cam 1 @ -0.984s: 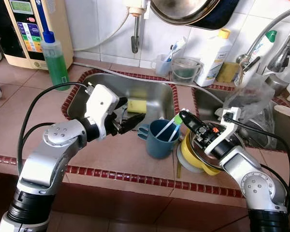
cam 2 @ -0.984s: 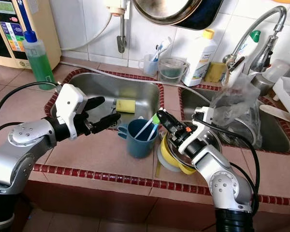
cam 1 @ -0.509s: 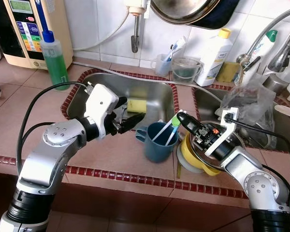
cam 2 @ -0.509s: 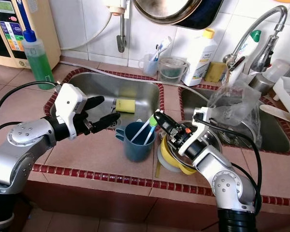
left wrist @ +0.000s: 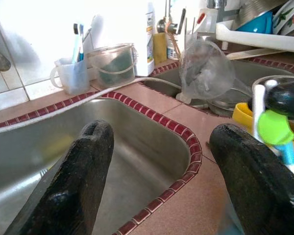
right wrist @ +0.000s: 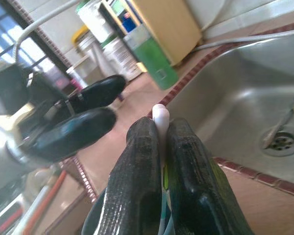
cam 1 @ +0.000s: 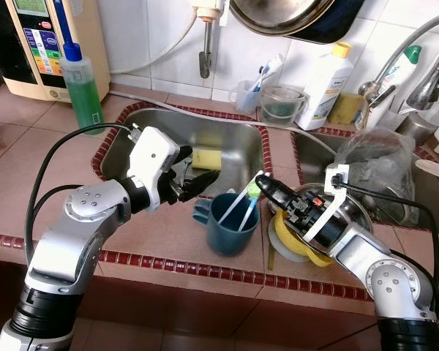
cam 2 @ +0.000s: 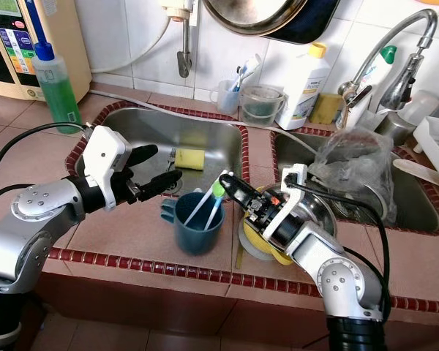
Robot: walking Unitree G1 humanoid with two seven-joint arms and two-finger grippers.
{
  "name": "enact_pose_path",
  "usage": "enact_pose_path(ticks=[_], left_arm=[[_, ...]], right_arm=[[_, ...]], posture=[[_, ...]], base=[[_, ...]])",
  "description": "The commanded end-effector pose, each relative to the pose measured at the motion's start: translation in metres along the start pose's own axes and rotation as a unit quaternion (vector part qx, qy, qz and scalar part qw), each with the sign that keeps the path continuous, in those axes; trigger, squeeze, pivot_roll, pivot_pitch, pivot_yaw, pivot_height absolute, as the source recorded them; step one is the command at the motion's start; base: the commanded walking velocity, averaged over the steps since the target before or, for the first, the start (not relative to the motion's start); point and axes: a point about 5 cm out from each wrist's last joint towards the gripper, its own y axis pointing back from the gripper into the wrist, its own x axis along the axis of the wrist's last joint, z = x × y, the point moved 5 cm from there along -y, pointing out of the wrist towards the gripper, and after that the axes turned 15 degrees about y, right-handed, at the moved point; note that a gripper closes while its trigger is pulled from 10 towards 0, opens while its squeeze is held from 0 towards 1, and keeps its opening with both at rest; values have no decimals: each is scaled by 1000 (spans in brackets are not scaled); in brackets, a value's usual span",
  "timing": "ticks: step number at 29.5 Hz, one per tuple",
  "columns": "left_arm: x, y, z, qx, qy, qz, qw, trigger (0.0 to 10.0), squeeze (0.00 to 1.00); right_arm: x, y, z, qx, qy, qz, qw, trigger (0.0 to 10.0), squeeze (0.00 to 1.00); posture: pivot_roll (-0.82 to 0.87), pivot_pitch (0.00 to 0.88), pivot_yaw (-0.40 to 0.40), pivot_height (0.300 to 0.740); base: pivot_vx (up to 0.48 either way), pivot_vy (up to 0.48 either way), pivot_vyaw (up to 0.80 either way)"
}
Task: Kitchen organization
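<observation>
My right tool (cam 1: 257, 180) is clenched on the top of a blue-handled toothbrush (cam 1: 241, 201) with a green part near its top, its two black fingers (right wrist: 142, 161) pressed flat against the stem on either side. The toothbrush leans inside a dark blue mug (cam 1: 230, 223), beside a second, white-handled brush in the same mug. The mug stands on the tiled tabletop (cam 1: 161, 234), just in front of the left basin of the steel sink (cam 1: 227, 142), with its handle turned toward my left arm. Right beside the mug, under my right wrist, a stack of yellow and white dishes (cam 1: 293, 241) rests on the tabletop.

My left tool (cam 1: 194, 175) is released, fingers spread wide, and hovers over the near edge of the left basin, close to the mug's handle but not touching it. A yellow sponge (cam 1: 205, 159) lies in the basin just behind it. Farther back, a green soap bottle (cam 1: 83, 88) stands near the wall, and a white detergent bottle (cam 1: 326, 84) stands on the ledge behind the sink.
</observation>
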Motion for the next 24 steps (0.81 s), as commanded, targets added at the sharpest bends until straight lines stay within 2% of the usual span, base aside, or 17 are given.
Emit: enact_pose_path(ticks=[1,7,24], left_arm=[[5,-3,1,-3,-9,6,1000,10000,0],[5,-3,1,-2,-9,7,1000,10000,0],[2,-5,2,-9,-4,5,1000,10000,0]], right_arm=[[2,2,-5,14,9,-6,1000,10000,0],[2,3,-3,9,15,-9,1000,10000,0],[29,2,-4,22,18,50,998,10000,0]], posture=[[16,14,-123,740],[15,13,-125,740],[11,9,-121,740]], base=[[0,0,0],[0,0,0],[0,0,0]])
